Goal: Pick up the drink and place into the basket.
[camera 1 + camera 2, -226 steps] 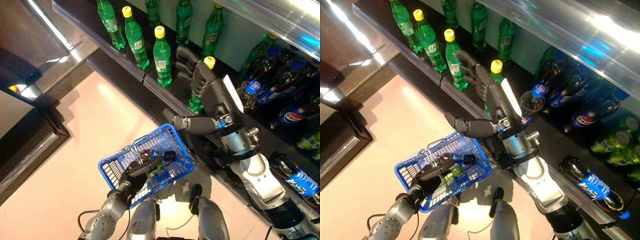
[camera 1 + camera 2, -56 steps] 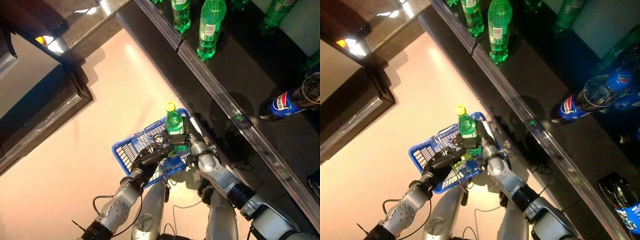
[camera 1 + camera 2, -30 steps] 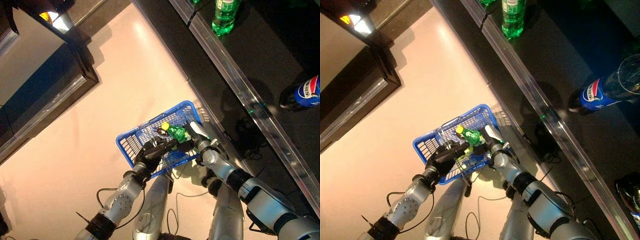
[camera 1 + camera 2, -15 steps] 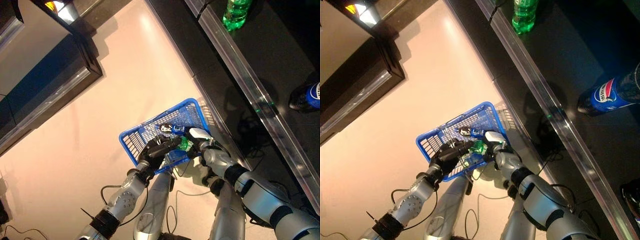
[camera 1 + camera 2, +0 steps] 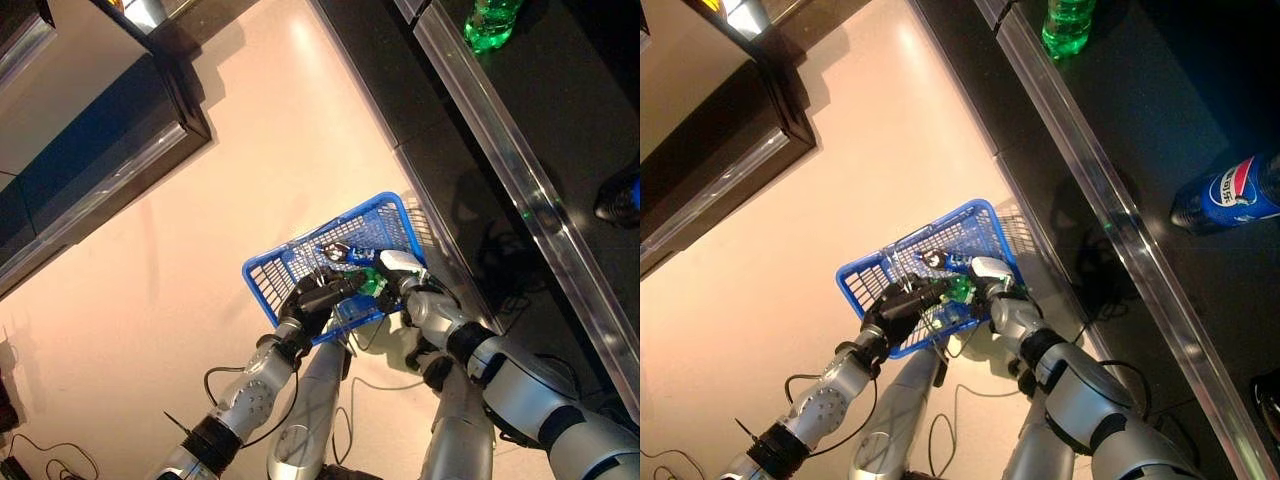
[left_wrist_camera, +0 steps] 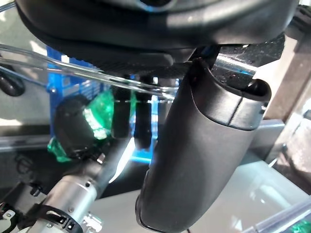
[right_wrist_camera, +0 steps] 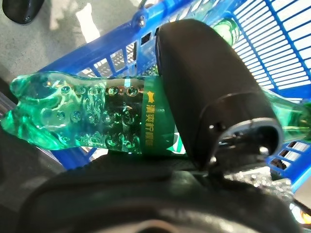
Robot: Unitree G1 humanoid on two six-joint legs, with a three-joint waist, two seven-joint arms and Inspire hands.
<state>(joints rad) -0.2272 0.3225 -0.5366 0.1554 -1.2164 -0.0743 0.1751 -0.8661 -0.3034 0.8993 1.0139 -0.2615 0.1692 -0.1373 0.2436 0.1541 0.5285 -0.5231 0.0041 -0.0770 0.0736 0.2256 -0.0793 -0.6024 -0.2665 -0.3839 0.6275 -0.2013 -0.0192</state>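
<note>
The blue basket [image 5: 275, 275] hangs in front of me above the floor. My left hand [image 5: 312, 298] is shut on its thin wire handles [image 6: 97, 80]. My right hand [image 5: 408, 292] reaches over the basket's near right rim and is shut on a green plastic bottle [image 7: 92, 121]. The bottle lies on its side, at the height of the basket's rim, with the thumb [image 7: 209, 97] across its label. It also shows in the right eye view [image 5: 960, 290] between the two hands.
A small drink with a blue label [image 5: 355, 254] lies in the basket. A dark shelf with a metal edge [image 5: 520, 190] runs along the right, holding a green bottle [image 5: 1070, 25] and a blue-labelled cola bottle [image 5: 1240, 190]. A dark counter [image 5: 100, 150] stands at the upper left.
My right hand took the green bottle from the shelf, brought it upright over the basket, then tipped and lowered it to the rim. The camera has tilted down toward the floor.
</note>
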